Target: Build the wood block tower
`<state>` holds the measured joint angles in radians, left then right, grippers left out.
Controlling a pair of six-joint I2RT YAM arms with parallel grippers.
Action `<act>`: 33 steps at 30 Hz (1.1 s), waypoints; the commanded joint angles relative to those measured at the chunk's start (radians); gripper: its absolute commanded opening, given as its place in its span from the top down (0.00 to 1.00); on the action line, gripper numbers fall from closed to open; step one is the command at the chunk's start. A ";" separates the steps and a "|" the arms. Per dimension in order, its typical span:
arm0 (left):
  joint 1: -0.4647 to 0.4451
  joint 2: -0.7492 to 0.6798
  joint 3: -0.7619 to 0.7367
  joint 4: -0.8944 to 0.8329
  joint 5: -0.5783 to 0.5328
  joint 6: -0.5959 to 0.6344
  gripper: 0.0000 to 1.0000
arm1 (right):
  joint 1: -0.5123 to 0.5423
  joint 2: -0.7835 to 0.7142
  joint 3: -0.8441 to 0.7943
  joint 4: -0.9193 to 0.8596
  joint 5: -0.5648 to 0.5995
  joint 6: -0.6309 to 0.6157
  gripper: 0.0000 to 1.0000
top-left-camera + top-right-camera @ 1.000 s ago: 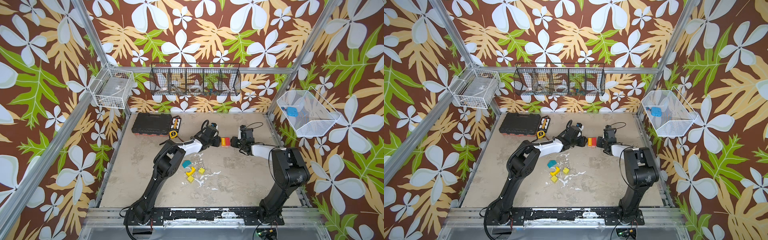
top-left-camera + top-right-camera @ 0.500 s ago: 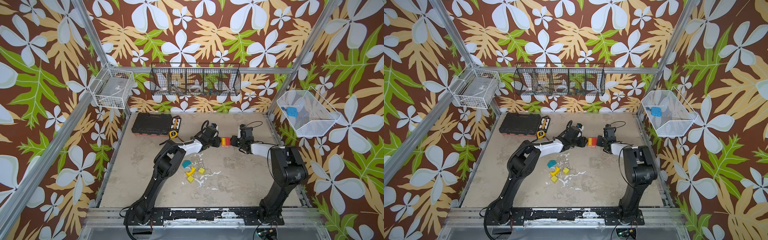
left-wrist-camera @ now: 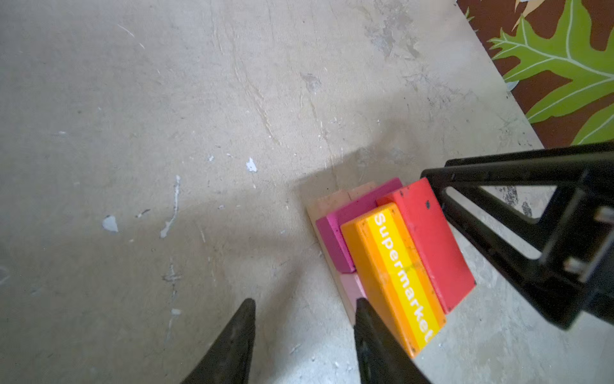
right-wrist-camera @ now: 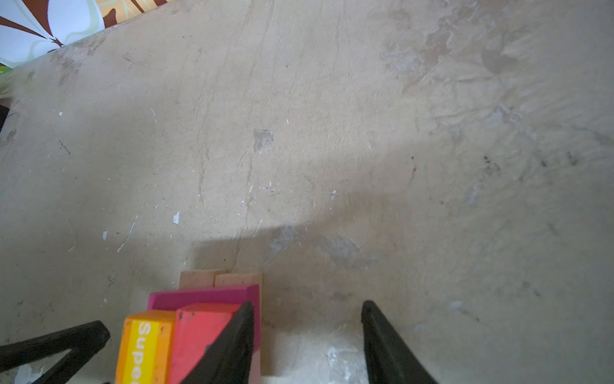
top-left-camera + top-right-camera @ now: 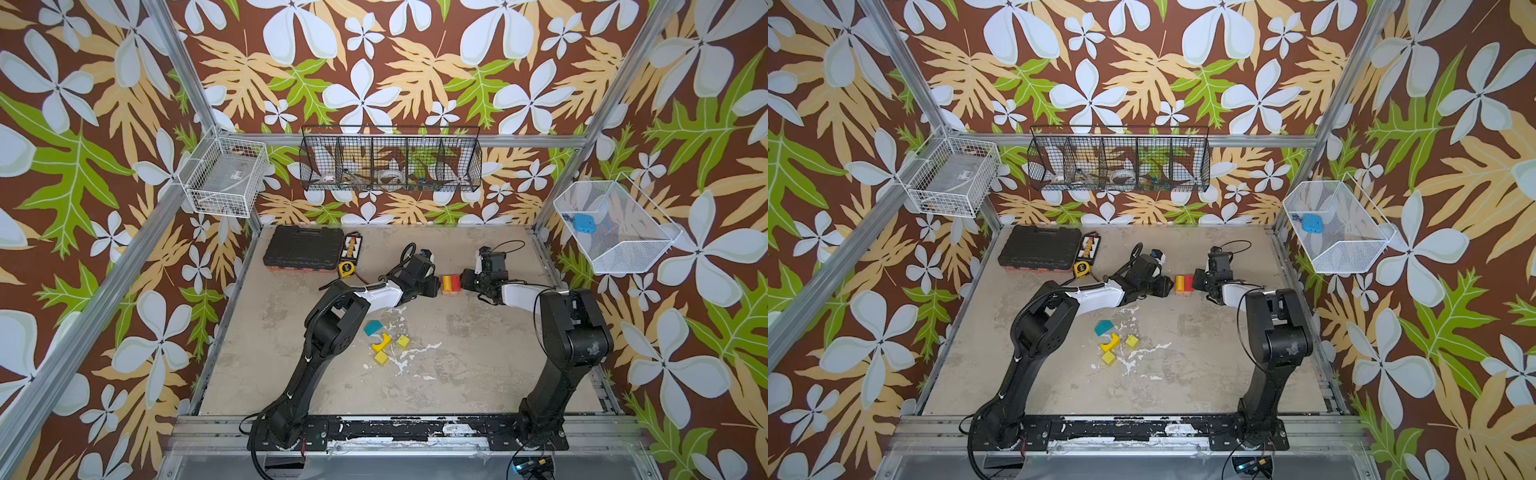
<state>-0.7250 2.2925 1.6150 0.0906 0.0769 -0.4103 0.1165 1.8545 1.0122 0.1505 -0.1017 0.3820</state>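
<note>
The tower (image 5: 451,284) (image 5: 1184,284) is a low stack at the back middle of the table. Two tan planks (image 3: 332,201) lie at the bottom, a magenta block (image 3: 335,232) and a pale pink block (image 3: 352,286) on them, then a red block (image 3: 432,242) and an orange "Supermarket" block (image 3: 392,276) side by side on top. My left gripper (image 3: 304,302) (image 5: 434,286) is open just left of the stack, one finger at the orange block's side. My right gripper (image 4: 306,303) (image 5: 465,282) is open just right of it, one finger beside the red block (image 4: 196,335). Neither holds anything.
A teal block (image 5: 372,327), a yellow arch (image 5: 382,343) and two yellow cubes (image 5: 402,341) (image 5: 380,358) lie loose near the left arm. A black tool case (image 5: 303,252) and a yellow tape measure (image 5: 345,269) sit at the back left. Wire baskets (image 5: 390,160) hang on the walls.
</note>
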 commanded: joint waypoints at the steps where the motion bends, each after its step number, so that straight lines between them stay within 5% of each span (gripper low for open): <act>1: 0.001 -0.014 -0.006 0.025 0.009 -0.008 0.50 | -0.001 0.007 0.010 0.010 -0.010 -0.011 0.47; 24: 0.001 -0.006 0.007 0.026 0.026 -0.015 0.50 | -0.005 0.006 0.010 0.007 0.012 -0.001 0.47; 33: 0.001 -0.211 -0.220 0.105 -0.090 0.012 0.47 | -0.077 -0.127 -0.169 0.162 -0.010 0.071 0.39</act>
<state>-0.7250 2.1559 1.4628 0.1349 0.0505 -0.4152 0.0429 1.7607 0.8764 0.2298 -0.1051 0.4198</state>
